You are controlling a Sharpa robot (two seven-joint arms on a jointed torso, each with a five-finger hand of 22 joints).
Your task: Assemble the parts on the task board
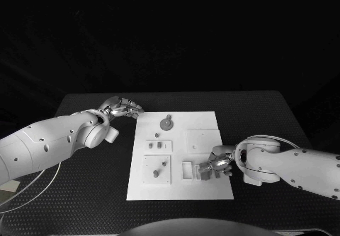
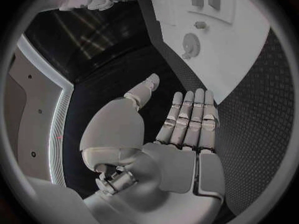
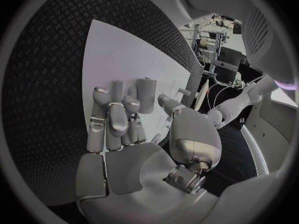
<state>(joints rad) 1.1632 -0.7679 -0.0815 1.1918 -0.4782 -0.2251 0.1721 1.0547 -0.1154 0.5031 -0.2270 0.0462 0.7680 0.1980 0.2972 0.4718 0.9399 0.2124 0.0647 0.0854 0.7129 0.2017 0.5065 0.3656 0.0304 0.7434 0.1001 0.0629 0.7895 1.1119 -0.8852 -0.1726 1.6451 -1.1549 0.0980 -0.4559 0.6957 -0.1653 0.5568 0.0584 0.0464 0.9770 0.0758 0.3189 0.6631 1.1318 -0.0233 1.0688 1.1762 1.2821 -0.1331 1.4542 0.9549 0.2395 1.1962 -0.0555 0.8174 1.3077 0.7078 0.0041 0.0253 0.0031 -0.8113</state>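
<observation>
The right hand (image 1: 218, 164) is seen over the board's (image 1: 202, 120) right edge, fingers curled at a small part (image 1: 205, 170), grip unclear; the left hand (image 1: 122, 107) is held off the top-left corner, fingers straight and together.

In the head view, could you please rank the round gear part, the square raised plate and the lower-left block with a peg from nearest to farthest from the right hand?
From the right hand:
1. Square raised plate, just above it.
2. Lower-left block with a peg, across the task board.
3. Round gear part, at the board's top.

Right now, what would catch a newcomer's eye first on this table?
The white rectangular task board in the middle of the black table stands out, dotted with small grey parts. The silver right hand rests over the pieces near the board's right edge, while the silver left hand hovers open beside its far left corner.
</observation>
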